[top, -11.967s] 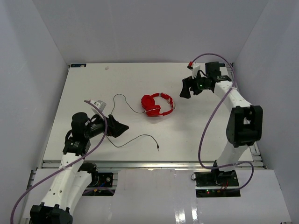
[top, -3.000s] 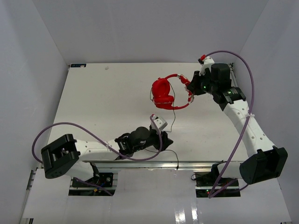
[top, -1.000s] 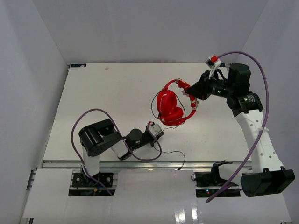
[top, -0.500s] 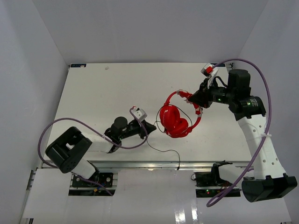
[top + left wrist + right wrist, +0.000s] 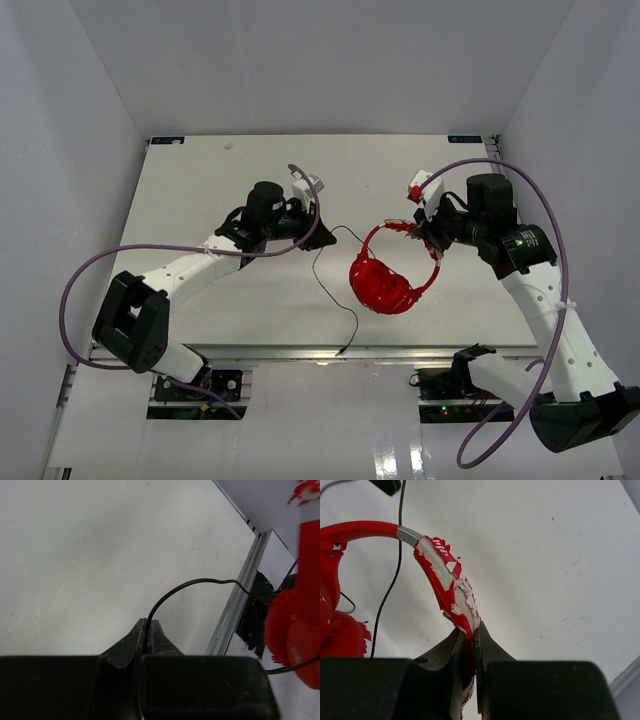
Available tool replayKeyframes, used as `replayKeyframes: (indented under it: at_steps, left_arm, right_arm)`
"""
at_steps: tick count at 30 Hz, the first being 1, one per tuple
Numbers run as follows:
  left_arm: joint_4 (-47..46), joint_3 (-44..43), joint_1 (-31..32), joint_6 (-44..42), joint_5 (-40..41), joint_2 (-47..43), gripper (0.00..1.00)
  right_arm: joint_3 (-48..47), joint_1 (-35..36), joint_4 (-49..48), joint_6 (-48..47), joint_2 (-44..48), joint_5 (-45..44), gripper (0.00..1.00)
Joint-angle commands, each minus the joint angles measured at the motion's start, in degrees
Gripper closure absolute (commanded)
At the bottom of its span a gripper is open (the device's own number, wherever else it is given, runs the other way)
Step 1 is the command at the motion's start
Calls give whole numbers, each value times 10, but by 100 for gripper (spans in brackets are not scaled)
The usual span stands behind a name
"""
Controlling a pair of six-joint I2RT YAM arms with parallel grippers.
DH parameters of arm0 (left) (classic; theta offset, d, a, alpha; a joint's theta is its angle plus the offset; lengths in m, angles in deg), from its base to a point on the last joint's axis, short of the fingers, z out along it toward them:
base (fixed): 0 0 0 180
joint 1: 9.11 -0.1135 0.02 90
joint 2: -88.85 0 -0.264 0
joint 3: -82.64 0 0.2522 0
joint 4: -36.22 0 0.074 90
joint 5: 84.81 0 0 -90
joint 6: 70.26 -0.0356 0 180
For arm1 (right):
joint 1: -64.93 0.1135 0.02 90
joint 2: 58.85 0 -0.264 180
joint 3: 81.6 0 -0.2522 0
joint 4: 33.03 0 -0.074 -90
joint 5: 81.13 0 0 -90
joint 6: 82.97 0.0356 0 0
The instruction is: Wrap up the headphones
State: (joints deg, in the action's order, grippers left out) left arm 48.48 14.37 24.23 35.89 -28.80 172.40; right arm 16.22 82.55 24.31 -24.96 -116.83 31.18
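Right fingers [image 5: 442,650] clamped shut on the headphones [image 5: 385,285], gripping the peeling headband [image 5: 437,567] right at the tips. Earcups [image 5: 380,288] hang beyond the tips over the table [image 5: 200,190]. Left fingers [image 5: 127,642] pinched tight on the cable [image 5: 185,583], which arcs out from the tips toward the earcups.

we see a white, matte tabletop [image 5: 200,290], rectangular, closed in by pale panels [image 5: 60,150] on its left, far and right sides. a metal rail [image 5: 250,351] runs along its near edge. a small dark label [image 5: 165,141] sits at the far left corner, with a faint smudge [image 5: 228,146] near it. close up, the surface shows tiny specks. the headphone cable [image 5: 313,268] trails toward the near edge; we cannot tell whether it rests on the surface.
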Motion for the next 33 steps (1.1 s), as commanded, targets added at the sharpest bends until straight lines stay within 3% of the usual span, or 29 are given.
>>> replayKeyframes:
  at_steps: [1, 6, 11, 15, 24, 29, 33]
  left_arm:
    - [166, -90, -5, 36, -37, -1, 100]
    - [193, -128, -5, 95, -101, 0, 100]
    - [179, -138, -4, 160, -152, -4, 100]
    - [142, -146, 0, 219, -165, -15, 100]
    - [106, -190, 36, 324, -130, 6, 95]
    - [61, -190, 69, 373, -72, 20, 93]
    - [54, -183, 101, 364, -20, 29, 91]
  right_arm:
    - [43, 18, -60, -17, 17, -121, 92]
    - [85, 53, -132, -7, 12, -230, 92]
    - [100, 114, -212, 23, -18, -392, 92]
    - [87, 145, -252, 91, -57, -437, 92]
    - [-15, 152, -236, 270, -160, -413, 92]
    - [-51, 151, -231, 302, -192, -407, 92]
    - [-70, 138, -222, 328, -200, -390, 92]
